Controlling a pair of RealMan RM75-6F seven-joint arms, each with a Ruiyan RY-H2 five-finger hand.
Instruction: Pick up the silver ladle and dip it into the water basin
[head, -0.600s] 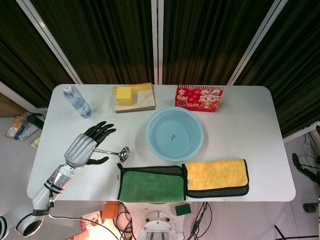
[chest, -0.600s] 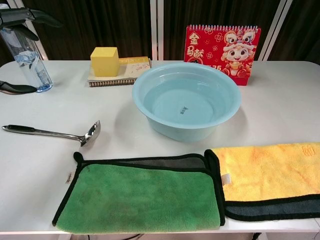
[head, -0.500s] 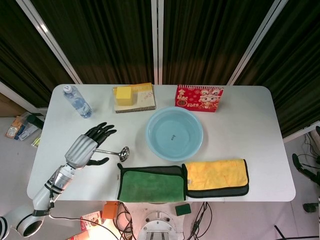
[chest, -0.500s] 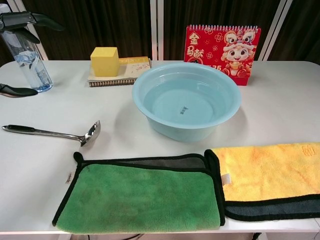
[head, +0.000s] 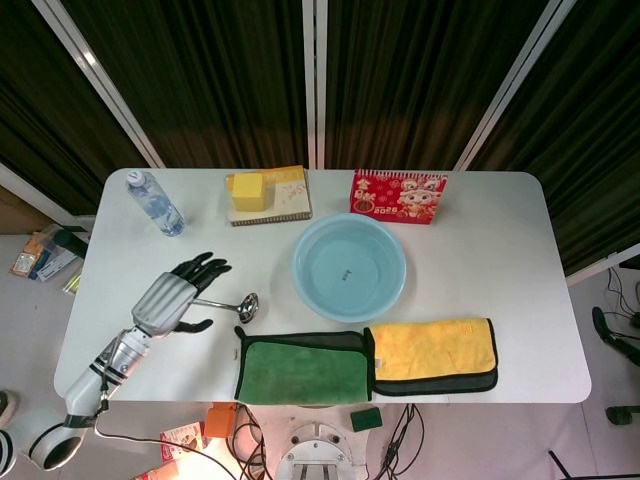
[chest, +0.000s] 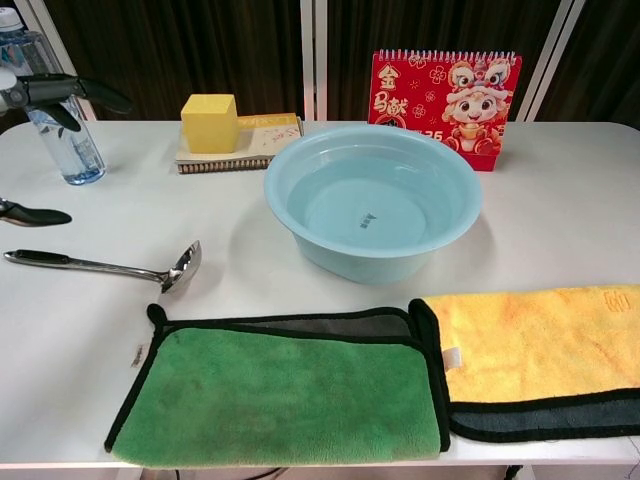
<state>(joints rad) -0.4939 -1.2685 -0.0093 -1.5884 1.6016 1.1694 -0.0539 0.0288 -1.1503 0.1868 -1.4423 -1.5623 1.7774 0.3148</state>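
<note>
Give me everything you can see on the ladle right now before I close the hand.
The ladle is shiny silver metal with a small round bowl and a long thin handle that ends in a dark grip. It lies flat on the white table, handle pointing toward the robot's left edge, bowl toward the basin but clear of it, just beyond the green cloth's corner. The left hand hovers over the handle, fingers spread; no contact is visible in the chest view.
</note>
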